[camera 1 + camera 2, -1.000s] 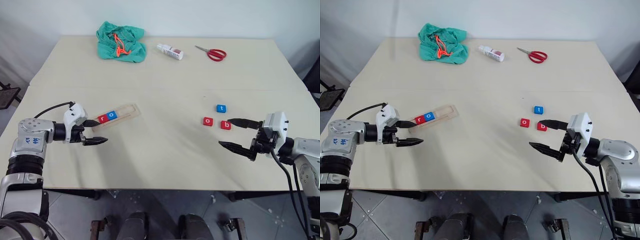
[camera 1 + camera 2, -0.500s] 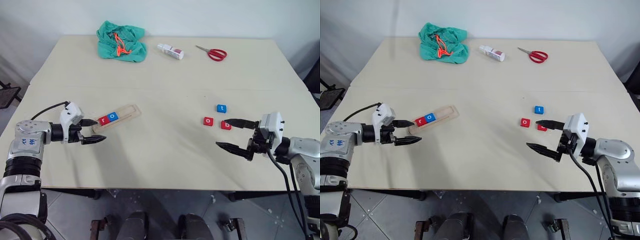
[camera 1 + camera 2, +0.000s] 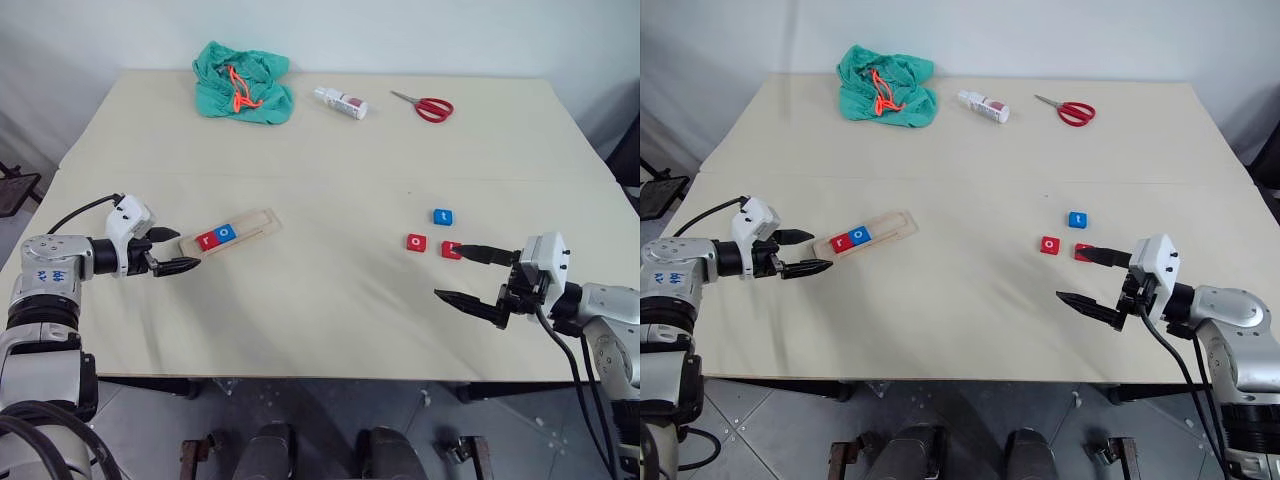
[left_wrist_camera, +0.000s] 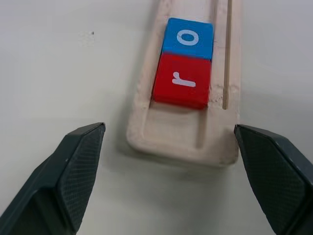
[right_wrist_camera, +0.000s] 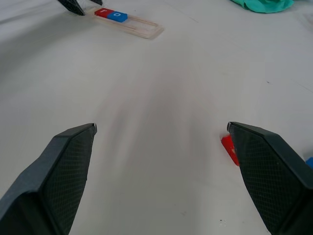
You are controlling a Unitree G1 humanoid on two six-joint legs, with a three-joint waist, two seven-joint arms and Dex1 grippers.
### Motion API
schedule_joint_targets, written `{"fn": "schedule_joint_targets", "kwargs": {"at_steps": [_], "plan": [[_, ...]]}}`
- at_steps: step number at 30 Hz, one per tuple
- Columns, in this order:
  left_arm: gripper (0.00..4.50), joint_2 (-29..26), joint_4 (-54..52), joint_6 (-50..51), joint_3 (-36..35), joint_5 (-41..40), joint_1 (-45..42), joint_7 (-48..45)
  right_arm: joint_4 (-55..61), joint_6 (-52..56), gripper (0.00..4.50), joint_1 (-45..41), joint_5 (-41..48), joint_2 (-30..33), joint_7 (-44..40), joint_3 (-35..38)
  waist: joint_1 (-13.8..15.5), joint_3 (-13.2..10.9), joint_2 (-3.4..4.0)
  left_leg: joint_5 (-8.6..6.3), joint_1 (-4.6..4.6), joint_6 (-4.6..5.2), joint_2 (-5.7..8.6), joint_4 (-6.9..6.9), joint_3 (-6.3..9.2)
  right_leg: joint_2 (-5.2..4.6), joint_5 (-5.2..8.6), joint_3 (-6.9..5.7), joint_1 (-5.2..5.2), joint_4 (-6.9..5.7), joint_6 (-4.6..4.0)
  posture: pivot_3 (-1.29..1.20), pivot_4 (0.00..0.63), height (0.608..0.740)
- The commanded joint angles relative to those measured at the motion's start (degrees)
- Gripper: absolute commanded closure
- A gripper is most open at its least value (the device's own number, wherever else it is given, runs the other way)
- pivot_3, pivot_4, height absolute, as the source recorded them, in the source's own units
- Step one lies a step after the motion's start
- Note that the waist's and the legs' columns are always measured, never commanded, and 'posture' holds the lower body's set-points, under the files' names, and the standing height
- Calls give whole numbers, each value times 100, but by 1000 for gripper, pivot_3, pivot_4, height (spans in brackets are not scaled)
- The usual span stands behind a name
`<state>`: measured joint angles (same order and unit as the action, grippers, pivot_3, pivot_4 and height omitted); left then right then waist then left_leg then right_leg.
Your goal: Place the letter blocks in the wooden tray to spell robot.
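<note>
Left claw (image 3: 172,250): open and empty; it sits just off the near end of the wooden tray (image 3: 258,222), apart from it, with the tray end between its fingers in the left wrist view.
Risk at the tray: you have the open fingers straddling the tray end; I judge that any push forward would shove the tray, or skew it on the counter (image 3: 320,300), since nothing pins it down.
Tray contents: red r block (image 3: 206,239) and blue o block (image 3: 225,232) lie touching in the groove at the left-claw end; the rest of the groove is bare.
Loose blocks: red o block (image 3: 416,242), blue t block (image 3: 443,216) and red b block (image 3: 452,250) lie close together on the right of the counter, well apart from the tray.
Right claw (image 3: 462,275): wide open and empty; its upper finger reaches to just beside the b block.
Risk at the loose blocks: b comes next in my reading; the three lie close, so closing on b could knock the o or t aside. You could also seat a block rotated.
Count, task things: five letter blocks, three red and two blue; one tray.
Count, other things: one green cloth (image 3: 242,83), one small bottle (image 3: 340,102), one pair of red scissors (image 3: 425,105), all at the far edge.
</note>
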<state>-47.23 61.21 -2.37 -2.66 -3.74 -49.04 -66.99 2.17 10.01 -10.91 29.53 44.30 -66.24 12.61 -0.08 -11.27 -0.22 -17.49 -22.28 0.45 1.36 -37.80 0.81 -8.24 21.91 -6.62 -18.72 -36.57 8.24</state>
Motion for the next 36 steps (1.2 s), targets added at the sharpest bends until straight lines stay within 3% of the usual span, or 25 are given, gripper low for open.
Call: {"fn": "schedule_joint_targets", "kwargs": {"at_steps": [1,12,27,35,36], "plan": [[0,25,222,-157,29,103,-105,-45,254,-60,16,83,114,78,30,275,5,0,0,0,0,0,1,0,0,-1,0,0,0,-1,0,0,150,740],[0,126,552,-422,375,453,-103,-334,336,-18,16,143,107,104,60,340,9,1,0,0,4,1,8,-12,1,-11,0,-6,1,-29,0,0,150,740],[0,165,734,-320,468,683,-210,279,304,-17,16,51,95,113,57,293,16,1,1,3,14,8,10,-21,3,-17,0,-2,7,-36,0,0,150,740],[0,196,775,-373,563,730,-250,156,298,-15,16,45,85,127,56,307,24,2,1,6,16,11,11,-26,3,-19,0,2,11,-37,0,0,150,740],[196,202,808,-287,572,737,-273,183,286,-18,2,32,82,126,56,303,25,2,1,6,16,11,12,-26,3,-19,0,2,11,-37,0,0,150,740]]}}
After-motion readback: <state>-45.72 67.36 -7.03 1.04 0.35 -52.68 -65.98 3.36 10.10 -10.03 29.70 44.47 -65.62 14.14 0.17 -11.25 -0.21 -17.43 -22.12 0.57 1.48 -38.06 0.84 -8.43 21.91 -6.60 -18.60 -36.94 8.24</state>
